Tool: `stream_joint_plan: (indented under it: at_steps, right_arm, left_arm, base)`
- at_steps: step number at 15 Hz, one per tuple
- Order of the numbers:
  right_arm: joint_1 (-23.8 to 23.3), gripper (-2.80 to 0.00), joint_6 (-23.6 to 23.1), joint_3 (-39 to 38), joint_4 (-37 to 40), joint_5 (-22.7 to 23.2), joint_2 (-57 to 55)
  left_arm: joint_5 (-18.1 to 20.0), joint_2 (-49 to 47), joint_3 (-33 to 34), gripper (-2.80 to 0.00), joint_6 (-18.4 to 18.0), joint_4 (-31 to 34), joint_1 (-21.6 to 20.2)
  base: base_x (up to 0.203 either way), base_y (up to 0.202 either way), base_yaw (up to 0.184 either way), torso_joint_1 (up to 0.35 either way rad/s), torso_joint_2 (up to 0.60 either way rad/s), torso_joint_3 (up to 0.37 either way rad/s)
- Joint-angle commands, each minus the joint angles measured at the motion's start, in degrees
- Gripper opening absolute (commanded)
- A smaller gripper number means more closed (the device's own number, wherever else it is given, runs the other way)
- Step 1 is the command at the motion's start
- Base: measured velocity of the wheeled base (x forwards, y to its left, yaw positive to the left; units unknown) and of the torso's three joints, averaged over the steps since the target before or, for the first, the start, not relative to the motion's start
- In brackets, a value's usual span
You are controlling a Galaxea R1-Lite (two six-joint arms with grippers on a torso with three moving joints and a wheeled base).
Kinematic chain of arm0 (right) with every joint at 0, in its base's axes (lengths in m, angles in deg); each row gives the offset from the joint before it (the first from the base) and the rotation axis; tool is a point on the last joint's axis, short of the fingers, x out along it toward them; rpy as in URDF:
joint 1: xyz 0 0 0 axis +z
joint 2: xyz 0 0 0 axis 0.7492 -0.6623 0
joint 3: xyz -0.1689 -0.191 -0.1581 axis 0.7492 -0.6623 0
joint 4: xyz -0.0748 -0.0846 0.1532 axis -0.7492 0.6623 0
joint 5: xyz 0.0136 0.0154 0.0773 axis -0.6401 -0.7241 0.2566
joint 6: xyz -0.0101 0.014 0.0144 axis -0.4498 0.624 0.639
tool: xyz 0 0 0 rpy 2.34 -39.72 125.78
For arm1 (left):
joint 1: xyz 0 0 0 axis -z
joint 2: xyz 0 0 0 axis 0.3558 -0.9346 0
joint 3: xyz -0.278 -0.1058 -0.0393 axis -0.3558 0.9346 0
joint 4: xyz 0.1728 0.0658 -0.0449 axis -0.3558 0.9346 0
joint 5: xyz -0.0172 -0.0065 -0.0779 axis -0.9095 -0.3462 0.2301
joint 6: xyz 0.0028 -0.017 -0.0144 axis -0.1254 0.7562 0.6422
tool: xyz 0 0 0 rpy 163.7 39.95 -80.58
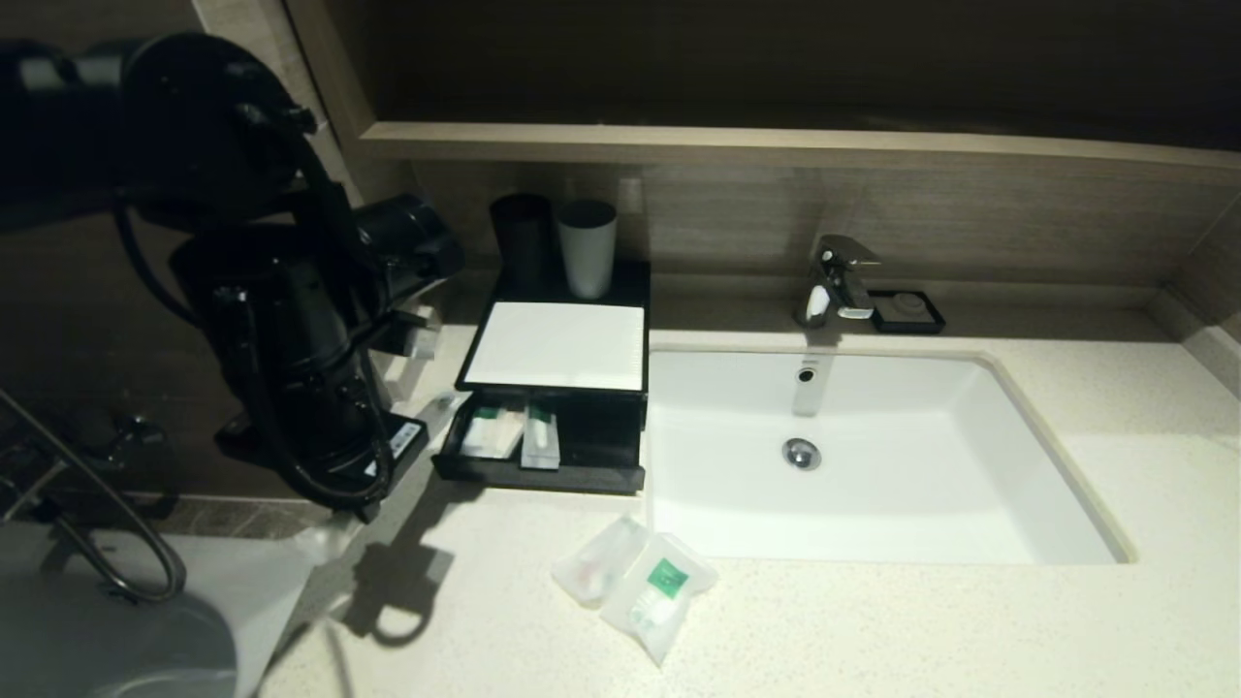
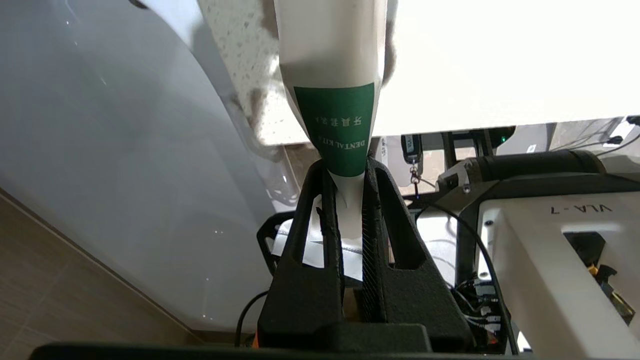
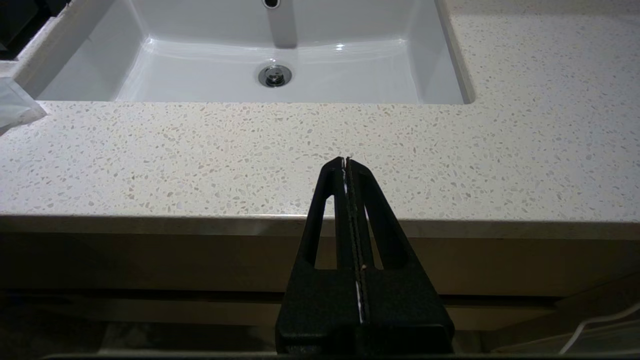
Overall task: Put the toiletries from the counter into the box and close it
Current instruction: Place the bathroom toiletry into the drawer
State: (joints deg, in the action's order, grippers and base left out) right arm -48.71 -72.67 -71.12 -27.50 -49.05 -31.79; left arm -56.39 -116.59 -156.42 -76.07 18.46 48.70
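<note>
My left gripper [image 2: 346,167] is shut on the bottom end of a long narrow toothbrush pack [image 2: 334,125] with a green "DENTAL KIT" label, held over the counter's left end. In the head view its pale tip [image 1: 441,402] shows beside the box [image 1: 557,344], whose front drawer [image 1: 543,475] is pulled out with two green-labelled packs [image 1: 514,433] inside. A small plain sachet [image 1: 596,557] and a squarish green-labelled one [image 1: 661,589] lie on the counter [image 1: 873,630] before the sink. My right gripper [image 3: 346,160] is shut and empty at the counter's front edge.
A black cup [image 1: 524,237] and a grey cup [image 1: 587,247] stand on the back of the box. The white sink [image 1: 873,456] lies right of it, with the faucet [image 1: 836,281] and a small black soap dish [image 1: 906,310] behind. My left arm [image 1: 291,320] looms left of the box.
</note>
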Motion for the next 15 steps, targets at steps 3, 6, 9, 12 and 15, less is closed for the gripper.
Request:
stream_joint_plan:
  at_steps: [3,6,9,12,15]
  right_arm:
    - [0.01,-2.8,-0.01,-0.01,0.04,0.0,-0.02]
    - [0.01,-2.8,-0.01,0.07,0.04,0.0,-0.02]
    - [0.01,-2.8,-0.01,-0.01,0.04,0.0,-0.02]
    - [0.01,-2.8,-0.01,0.06,0.04,0.0,-0.02]
    - [0.01,-2.8,-0.01,-0.01,0.04,0.0,-0.02]
  left_arm:
    - [-0.07,0.91,-0.09,-2.8,-0.02,-2.49,-0.07]
    - [-0.07,5.35,-0.03,-2.8,-0.11,-2.68,-0.08]
    - [-0.09,10.11,0.47,-2.8,-0.26,-1.96,-0.08]
    - [-1.53,11.97,0.88,-2.8,-0.72,-1.64,0.97]
    - [-4.88,14.08,0.97,-2.8,-0.81,-0.42,1.06]
  base:
    - [0.0,0.0,0.0,0.0,0.0,0.0]
    - [0.0,0.0,0.0,0.0,0.0,0.0]
    - [0.0,0.0,0.0,0.0,0.0,0.0]
    - [0.0,0.0,0.0,0.0,0.0,0.0]
    - [0.0,0.0,0.0,0.0,0.0,0.0]
